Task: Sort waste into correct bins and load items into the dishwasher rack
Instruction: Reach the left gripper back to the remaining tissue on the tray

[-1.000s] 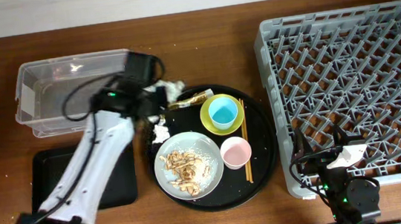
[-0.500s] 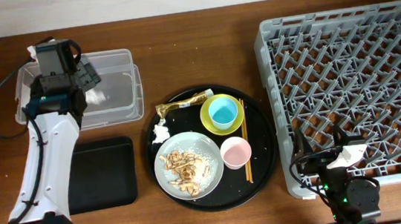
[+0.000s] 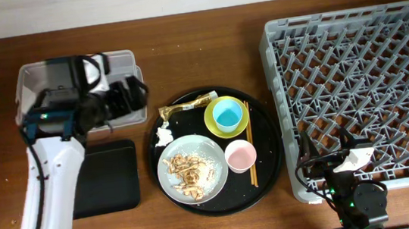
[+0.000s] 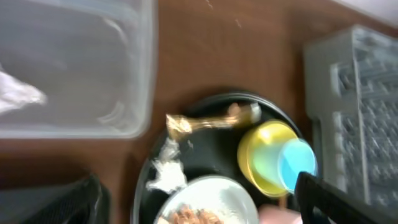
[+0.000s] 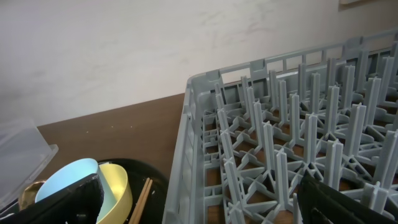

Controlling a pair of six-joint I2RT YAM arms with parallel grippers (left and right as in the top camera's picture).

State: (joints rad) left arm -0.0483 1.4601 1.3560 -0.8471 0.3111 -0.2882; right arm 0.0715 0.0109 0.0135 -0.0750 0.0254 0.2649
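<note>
My left gripper (image 3: 133,99) hangs open over the right end of the clear tub (image 3: 38,120), nothing between its fingers (image 4: 336,199). A crumpled tissue (image 4: 18,96) lies inside the tub. On the round black tray, a gold foil wrapper (image 3: 185,107) and another tissue (image 3: 164,135) lie next to the grey plate (image 3: 207,151) with food scraps (image 3: 187,170). The blue cup (image 3: 227,114) sits in the yellow bowl (image 3: 213,121). The pink cup (image 3: 240,155) and chopsticks (image 3: 250,144) are beside them. My right gripper (image 3: 344,170) stands open at the front left corner of the dishwasher rack (image 3: 360,75).
The shallow black rectangular tray (image 3: 108,178) lies in front of the tub, under my left arm. The round black tray (image 3: 267,134) sits between the tub and the rack. The rack's left wall (image 5: 193,143) stands close in the right wrist view.
My left gripper carried a tissue from the round tray to the clear tub, opened and let it go there, then swung toward the tub's right end. The right arm has not moved.
</note>
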